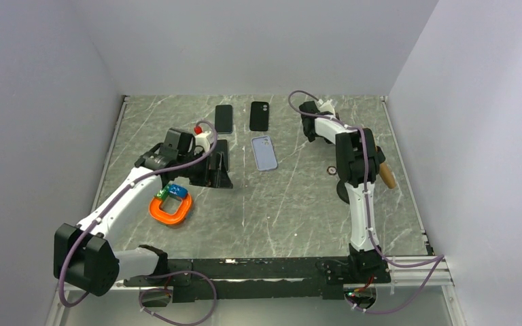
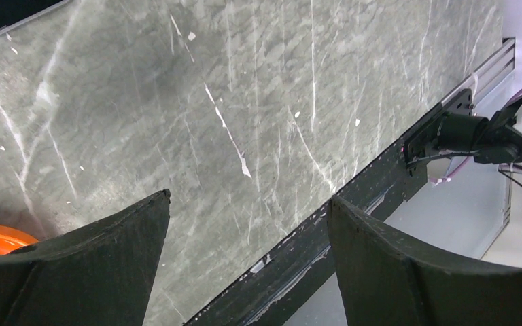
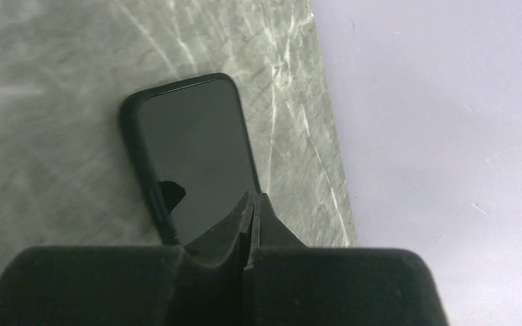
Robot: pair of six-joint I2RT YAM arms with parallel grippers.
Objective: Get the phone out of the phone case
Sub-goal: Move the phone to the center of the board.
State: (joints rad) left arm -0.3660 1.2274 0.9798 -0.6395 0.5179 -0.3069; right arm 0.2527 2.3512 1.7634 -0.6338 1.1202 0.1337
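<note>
The right claw (image 3: 253, 204), fingers pressed together and holding nothing, rises from the bottom middle of its wrist view. Its tips are at the near end of the phone (image 3: 190, 153); I cannot tell whether they touch. The phone lies flat, screen up, in its dark phone case (image 3: 130, 136) at the frame's centre, near the worktop (image 3: 54, 81) edge. The left claw (image 2: 248, 217) is spread wide and empty.
</note>
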